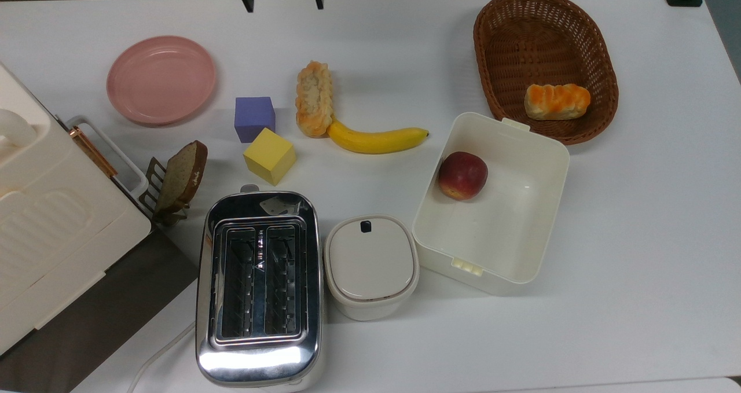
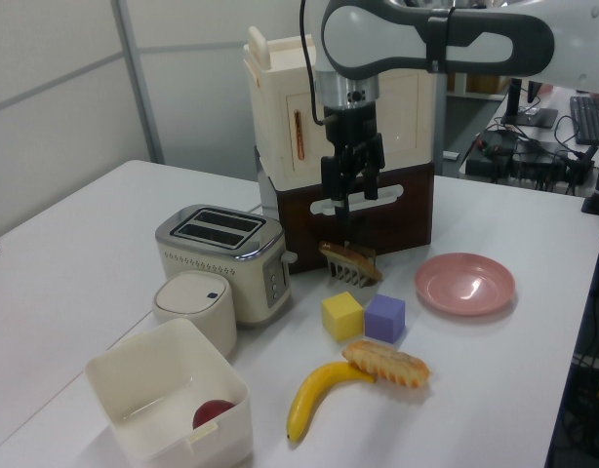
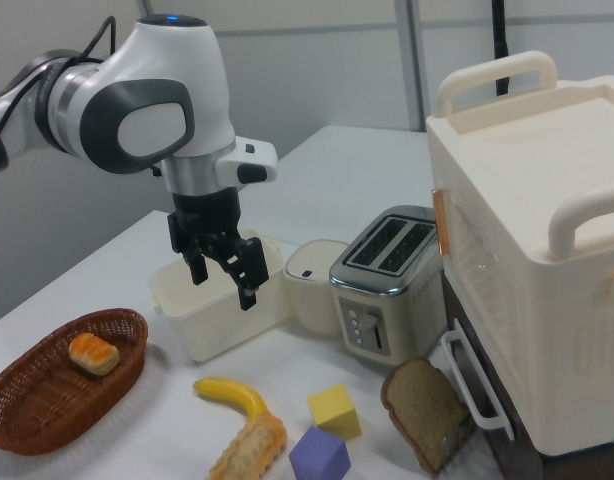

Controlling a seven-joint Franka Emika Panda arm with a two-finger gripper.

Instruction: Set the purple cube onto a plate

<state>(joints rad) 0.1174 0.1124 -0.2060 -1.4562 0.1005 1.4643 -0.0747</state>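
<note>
apple (image 2: pixel 214 413) half behind box wall (image 2: pixel 173 409)

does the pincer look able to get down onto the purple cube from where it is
Probably yes. The open pincer hangs above the table, and the purple cube's top is bare. The yellow cube touches one corner, so that side is tight.

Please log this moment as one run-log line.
gripper: open, raised, empty | purple cube: on table beside yellow cube | plate: empty
</note>
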